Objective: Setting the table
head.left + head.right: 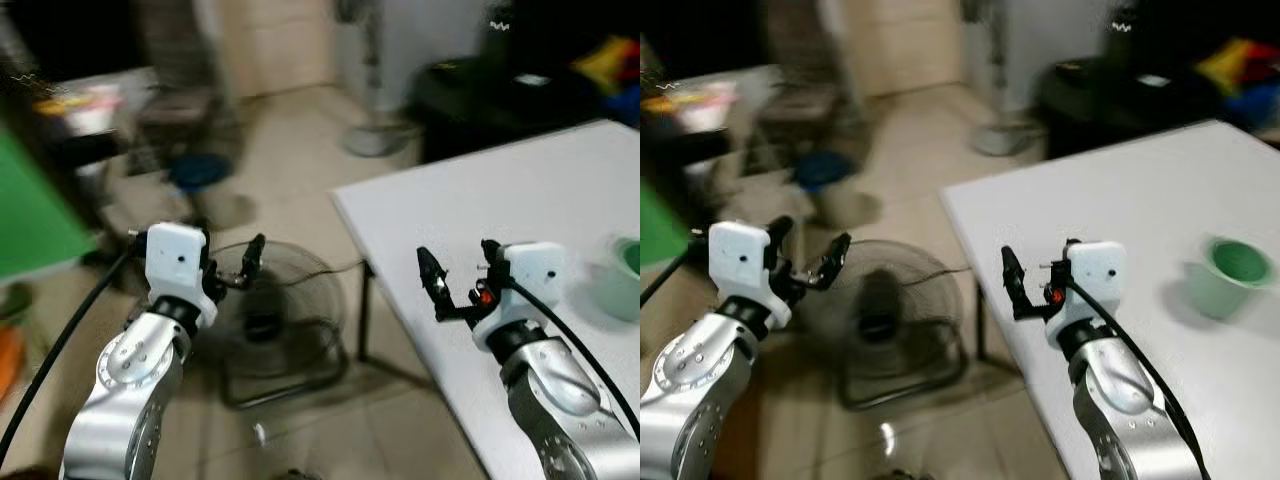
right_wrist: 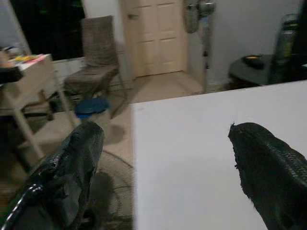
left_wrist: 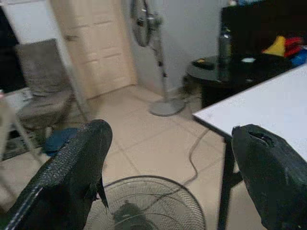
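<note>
1. Tiled floor, a cream door and a standing fan lie beyond the white desk (image 1: 520,190), which serves as landmark.
2. On the desk, toward its right side, stands the green cup (image 1: 1230,272), well apart from both hands.
3. The right hand (image 1: 1040,270) hovers over the desk's near-left edge, fingers spread wide, holding nothing.
4. The left hand (image 1: 228,262) hangs off the desk's left side, above a floor fan (image 1: 280,310), fingers also parted and empty.
5. Risk: the views are blurred, so a reach made now could misjudge the cup and tip it or push it along the desk.
6. Risk: the left arm could snag the fan if it drops.
7. The cup stands upright, long axis vertical, mouth up.
</note>
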